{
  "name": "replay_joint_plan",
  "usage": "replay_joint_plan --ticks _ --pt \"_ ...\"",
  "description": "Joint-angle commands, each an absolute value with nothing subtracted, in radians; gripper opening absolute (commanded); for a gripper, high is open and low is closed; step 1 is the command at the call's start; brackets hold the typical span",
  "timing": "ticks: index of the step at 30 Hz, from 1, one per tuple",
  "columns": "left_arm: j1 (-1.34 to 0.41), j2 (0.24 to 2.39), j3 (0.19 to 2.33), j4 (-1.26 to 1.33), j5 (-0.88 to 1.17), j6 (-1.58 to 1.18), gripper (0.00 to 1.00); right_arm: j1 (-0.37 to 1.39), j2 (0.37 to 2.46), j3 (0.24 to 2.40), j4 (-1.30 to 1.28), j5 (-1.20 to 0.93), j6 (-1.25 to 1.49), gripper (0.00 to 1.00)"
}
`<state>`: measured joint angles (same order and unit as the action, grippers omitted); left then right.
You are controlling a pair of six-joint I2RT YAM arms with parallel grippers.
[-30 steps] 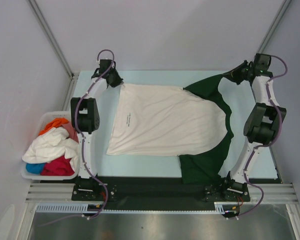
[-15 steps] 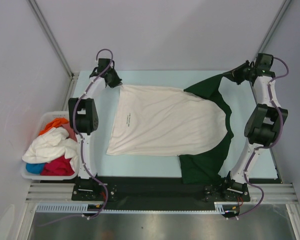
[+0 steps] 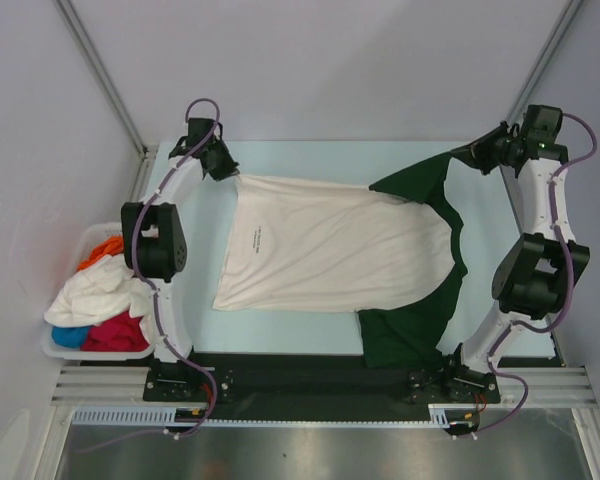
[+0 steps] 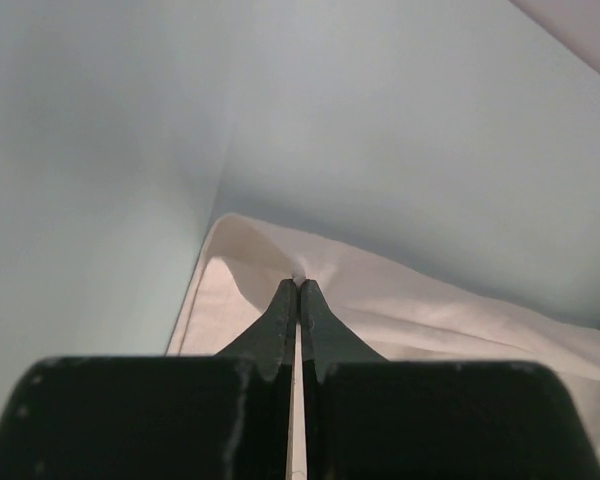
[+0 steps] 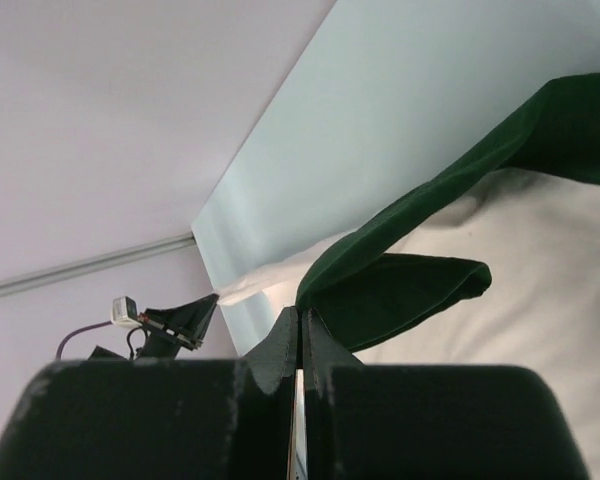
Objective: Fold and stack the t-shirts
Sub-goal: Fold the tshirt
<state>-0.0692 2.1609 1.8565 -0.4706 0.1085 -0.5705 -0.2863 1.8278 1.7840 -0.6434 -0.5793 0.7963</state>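
Observation:
A cream-white t-shirt (image 3: pixel 330 245) with dark green sleeves lies spread across the pale table, hem to the left and collar to the right. My left gripper (image 3: pixel 232 172) is shut on the far-left hem corner; the cream cloth (image 4: pixel 380 290) is pinched at its fingertips (image 4: pixel 298 284). At the far right, my right gripper (image 3: pixel 470 153) is shut on the shirt's far shoulder, and the green sleeve (image 5: pixel 400 285) hangs from it. The near green sleeve (image 3: pixel 400 335) lies at the table's front edge. More t-shirts (image 3: pixel 100 290), white, red, orange and blue, fill the basket.
A white plastic basket (image 3: pixel 52 345) stands off the table's left edge, beside the left arm's base. Grey walls close the cell at the back and both sides. A black strip (image 3: pixel 310 372) runs along the front edge between the arm bases.
Both grippers have moved outward and up, the left one leftward and the right one rightward. The shirt's far edge is stretched straighter between them.

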Motion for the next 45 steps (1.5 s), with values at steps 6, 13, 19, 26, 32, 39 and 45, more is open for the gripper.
replay_joint_plan --ticks 6,13,19,26,32,39,45 --pt "-0.06 2.03 1.75 -0.469 0.141 -0.545 0.01 -0.299 1.68 1.657 -0.712 -0.561 0.767 0.0" --pt "-0.06 1.977 1.665 -0.479 0.147 -0.532 0.0 -0.304 1.562 1.551 -0.758 -0.506 0.762 0.0" --pt "-0.06 1.954 1.603 -0.482 0.156 -0.534 0.0 -0.311 1.493 1.481 -0.83 -0.463 0.746 0.0" --pt "-0.06 1.95 1.569 -0.502 0.143 -0.519 0.0 -0.313 1.46 1.417 -0.87 -0.439 0.733 0.0" --pt "-0.06 1.928 1.516 -0.508 0.123 -0.522 0.0 -0.314 1.457 1.397 -0.89 -0.405 0.71 0.0" --pt "-0.06 1.937 1.467 -0.517 0.124 -0.531 0.0 -0.318 1.468 1.364 -0.888 -0.365 0.696 0.0" --pt "-0.063 1.947 1.425 -0.517 0.123 -0.549 0.0 -0.318 1.468 1.359 -0.893 -0.344 0.69 0.0"
